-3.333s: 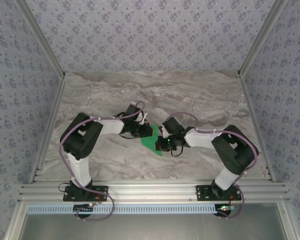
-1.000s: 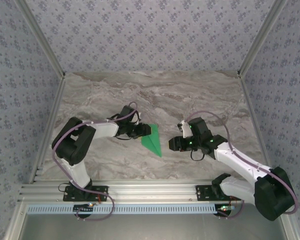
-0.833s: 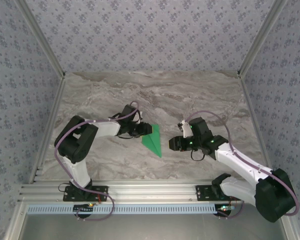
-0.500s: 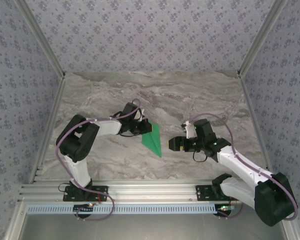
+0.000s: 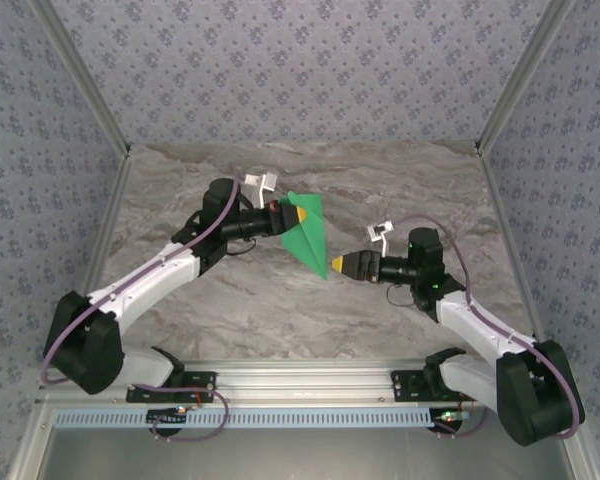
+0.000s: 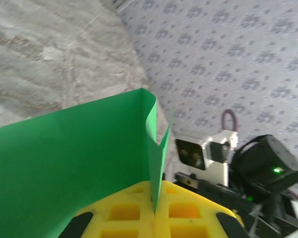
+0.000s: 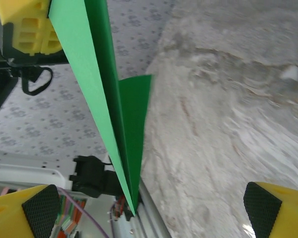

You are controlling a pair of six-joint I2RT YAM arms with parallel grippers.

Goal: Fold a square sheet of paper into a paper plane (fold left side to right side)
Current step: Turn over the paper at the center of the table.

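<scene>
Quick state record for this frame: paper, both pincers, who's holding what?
paper: folded green paper, narrow pointed shape, lifted off the table
left pincer: shut on the paper's far end
right pincer: open, close to the paper's near tip, not gripping it
fold: layers meet at a crease, seen edge-on from the right wrist

Table [image 5: 310, 180]: a grey marbled top with tan and white veins running mostly across. Aluminium side rails [image 5: 93, 270] frame it; a wider rail [image 5: 310, 378] along the near edge carries the left base [image 5: 170, 385] and right base [image 5: 430, 383], well apart
</scene>
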